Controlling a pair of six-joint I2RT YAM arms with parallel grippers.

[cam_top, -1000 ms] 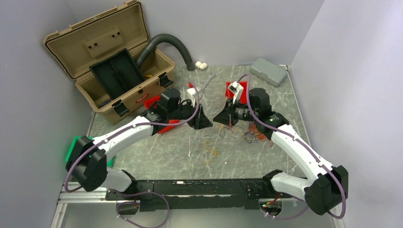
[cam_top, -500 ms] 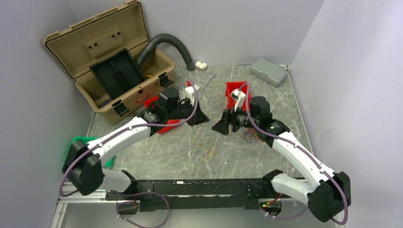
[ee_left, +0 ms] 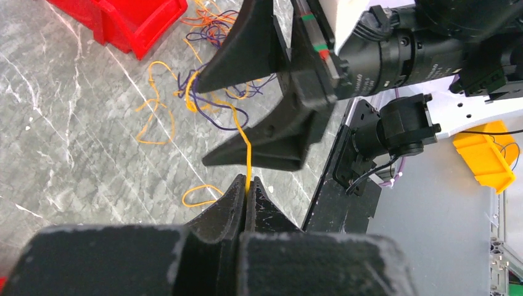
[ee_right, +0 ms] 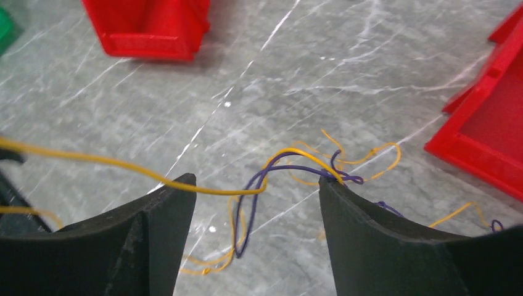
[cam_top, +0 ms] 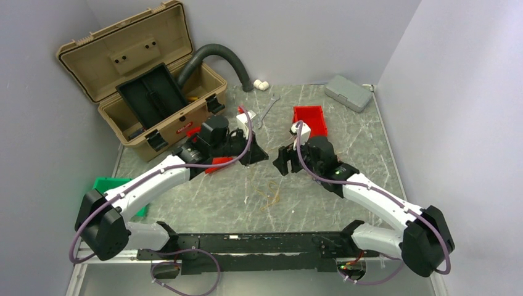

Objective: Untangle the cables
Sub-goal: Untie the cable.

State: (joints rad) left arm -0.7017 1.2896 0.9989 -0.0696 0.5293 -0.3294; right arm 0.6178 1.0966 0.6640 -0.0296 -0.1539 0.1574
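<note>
Right gripper [ee_right: 257,180] now sprung wide, released, shifted nearer; left gripper [ee_left: 247,185] clenched on yellow strand [ee_left: 248,145]. Cables [ee_left: 210,98]: thin, light, floppy tangle on table [cam_top: 203,197] between grippers. Best hold, likely: single strand near knot.

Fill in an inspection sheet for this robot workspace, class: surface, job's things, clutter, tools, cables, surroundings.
Surface: grey marbled tabletop.
Job's things: thin orange, yellow and purple wires, loosely tangled mid-table; one yellow strand pulled taut.
Clutter: open tan plastic toolbox, red plastic bin, green bin, grey lidded case, metal wrench, grey corrugated hose.
Tools: left tool shut on the yellow strand; right tool open, strands running across its fingertips.
Cables: purple cable along each arm.
Surroundings: plain pale walls; yellow bin and metal frame rails beyond the table's front edge.
</note>
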